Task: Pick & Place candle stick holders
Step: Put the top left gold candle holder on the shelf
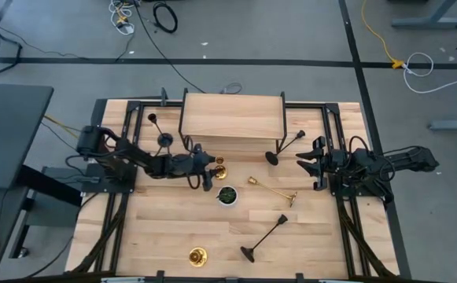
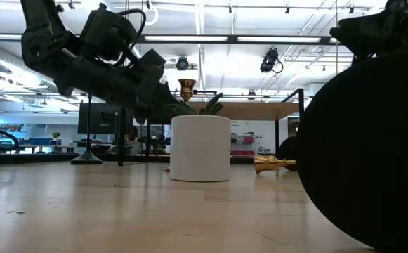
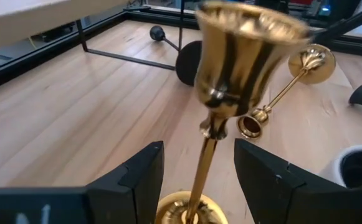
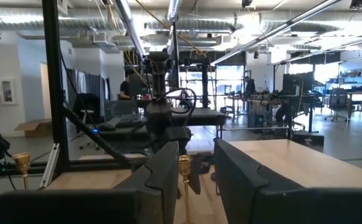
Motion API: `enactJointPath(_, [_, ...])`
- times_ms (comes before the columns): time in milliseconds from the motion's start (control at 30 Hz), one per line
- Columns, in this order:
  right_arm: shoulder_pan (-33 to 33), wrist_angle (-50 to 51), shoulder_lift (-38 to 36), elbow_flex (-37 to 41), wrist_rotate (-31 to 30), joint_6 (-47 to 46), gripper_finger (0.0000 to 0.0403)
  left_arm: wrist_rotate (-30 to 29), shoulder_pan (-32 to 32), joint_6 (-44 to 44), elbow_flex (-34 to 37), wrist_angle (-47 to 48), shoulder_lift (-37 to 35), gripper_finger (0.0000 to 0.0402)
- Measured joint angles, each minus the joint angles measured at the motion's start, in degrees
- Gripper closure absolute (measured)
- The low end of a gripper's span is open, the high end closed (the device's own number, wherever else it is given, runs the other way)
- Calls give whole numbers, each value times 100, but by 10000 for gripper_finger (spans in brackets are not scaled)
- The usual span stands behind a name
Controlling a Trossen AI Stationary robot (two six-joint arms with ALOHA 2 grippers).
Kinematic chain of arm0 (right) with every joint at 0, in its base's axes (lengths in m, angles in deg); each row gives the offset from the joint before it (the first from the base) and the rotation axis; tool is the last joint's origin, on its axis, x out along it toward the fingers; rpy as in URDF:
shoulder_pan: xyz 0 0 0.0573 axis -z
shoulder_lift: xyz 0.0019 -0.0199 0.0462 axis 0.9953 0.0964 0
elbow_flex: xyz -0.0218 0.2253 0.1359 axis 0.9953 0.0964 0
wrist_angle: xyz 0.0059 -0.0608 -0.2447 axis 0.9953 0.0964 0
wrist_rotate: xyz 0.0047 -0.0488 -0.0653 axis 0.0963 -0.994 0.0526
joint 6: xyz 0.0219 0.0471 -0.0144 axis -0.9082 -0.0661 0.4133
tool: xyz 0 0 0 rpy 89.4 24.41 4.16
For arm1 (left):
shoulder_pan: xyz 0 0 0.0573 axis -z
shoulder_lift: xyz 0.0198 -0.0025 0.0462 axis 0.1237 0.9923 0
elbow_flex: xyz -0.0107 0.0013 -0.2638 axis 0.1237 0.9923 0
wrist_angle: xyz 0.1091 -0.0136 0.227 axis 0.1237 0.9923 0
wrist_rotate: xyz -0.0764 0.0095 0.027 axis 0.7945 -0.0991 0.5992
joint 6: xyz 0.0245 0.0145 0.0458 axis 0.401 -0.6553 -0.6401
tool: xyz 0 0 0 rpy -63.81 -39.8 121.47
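While our left gripper [image 1: 209, 169] straddles an upright gold candle stick holder [image 3: 230, 93] mid-frame, fingers apart, our right gripper [image 1: 307, 159] idles open at right.

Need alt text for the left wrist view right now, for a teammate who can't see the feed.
An upright gold candle stick holder stands between the open fingers of the left gripper, its stem in the gap and its cup close to the camera. Beyond it on the wooden table lie a second gold holder and a black holder.
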Motion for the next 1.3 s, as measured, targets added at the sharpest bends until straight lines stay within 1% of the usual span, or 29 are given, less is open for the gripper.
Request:
enactJointPath(67, [0,0,0,0,-6,2,300,15,0,-10,0,-24,31,214])
enactJointPath(167, [0,0,0,0,-8,20,300,29,0,-11,0,-13,34,250])
enactJointPath(267, [2,0,0,0,-8,20,300,28,0,-17,0,-52,34,311])
enactJointPath(333, [2,0,0,0,-8,20,300,58,0,-61,0,-51,34,363])
enactJointPath(367, [2,0,0,0,-7,20,300,97,0,-63,0,-57,34,379])
enactJointPath(400, [2,1,0,0,-6,20,300,124,0,-72,0,-67,34,384])
enactJointPath(567, [2,2,0,0,-6,22,300,68,2,-77,0,-119,20,385])
enactJointPath(633, [1,0,0,0,-6,22,300,63,2,-146,4,-154,-86,385])
enactJointPath(767, [2,2,2,0,-6,22,300,60,2,-157,4,-142,-503,385])
enactJointPath(867, [2,2,2,0,-7,23,300,124,2,-155,2,-6,-1014,385])
enactJointPath(1033, [2,2,2,0,-6,22,300,39,-35,-147,-26,956,-2129,385])
enactJointPath(1100, [2,2,2,0,-6,24,300,66,-69,-120,-281,1748,-2578,385])
enactJointPath(1200, [2,0,2,0,-46,23,300,36,-153,-259,-1045,3385,-3072,386])
enactJointPath(1300, [2,4,2,0,-53,24,300,-63,-371,-639,-2081,5044,-3232,386])
